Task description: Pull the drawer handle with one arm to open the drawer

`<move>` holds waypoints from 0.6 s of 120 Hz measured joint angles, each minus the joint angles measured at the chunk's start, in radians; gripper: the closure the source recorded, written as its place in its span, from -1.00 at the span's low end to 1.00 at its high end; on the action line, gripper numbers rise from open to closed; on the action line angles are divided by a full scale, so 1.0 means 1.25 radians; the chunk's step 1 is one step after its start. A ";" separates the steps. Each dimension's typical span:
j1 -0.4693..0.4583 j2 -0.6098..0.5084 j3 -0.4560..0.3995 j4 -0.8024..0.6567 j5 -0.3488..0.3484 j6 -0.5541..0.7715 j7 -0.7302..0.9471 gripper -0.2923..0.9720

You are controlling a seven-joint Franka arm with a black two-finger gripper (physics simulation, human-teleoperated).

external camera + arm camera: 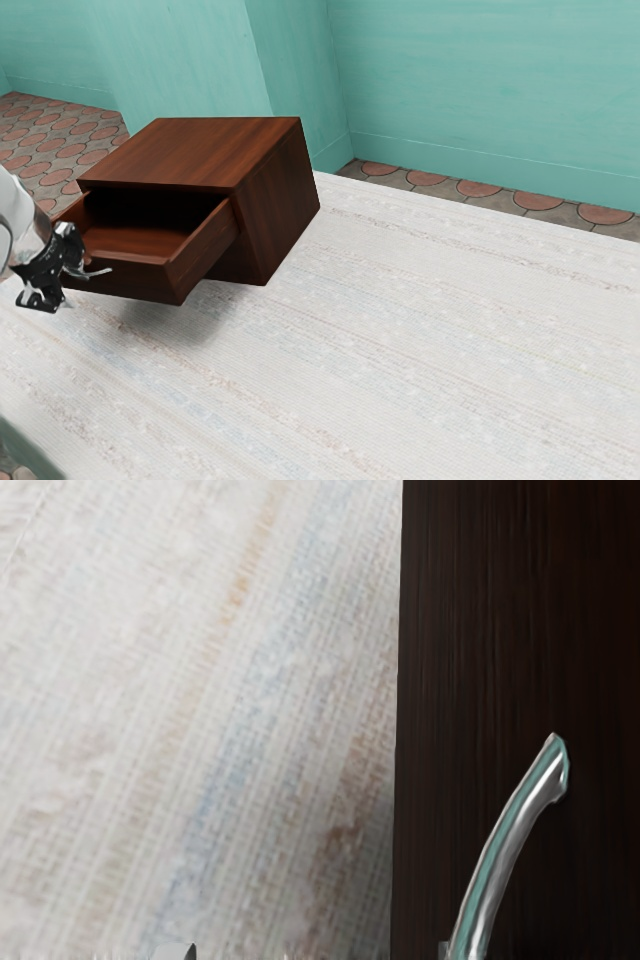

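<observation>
I register the drawer front (500,630): a dark brown wood panel, grain running parallel to its straight edge. That edge borders the table surface (200,730), pale and woven, with faint blue and orange streaks. A curved silvery handle (510,850) crosses the panel, one blunt tip visible.

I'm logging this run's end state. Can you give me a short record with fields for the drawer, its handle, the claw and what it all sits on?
drawer: open, standing well out of the cabinet, inside showing
cabinet: dark brown wood, sitting on the table
handle: curved silver bar on the drawer's front
claw: black, at the drawer's front beside the handle, near the exterior view's left edge
table: pale, woven-looking surface
task state: drawer already open
</observation>
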 joint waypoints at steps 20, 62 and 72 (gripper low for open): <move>-0.001 0.000 0.000 0.008 0.001 -0.017 0.000 0.07; -0.002 0.000 -0.001 0.028 -0.002 -0.051 0.000 0.06; -0.002 0.000 -0.001 0.038 -0.004 -0.064 -0.001 0.06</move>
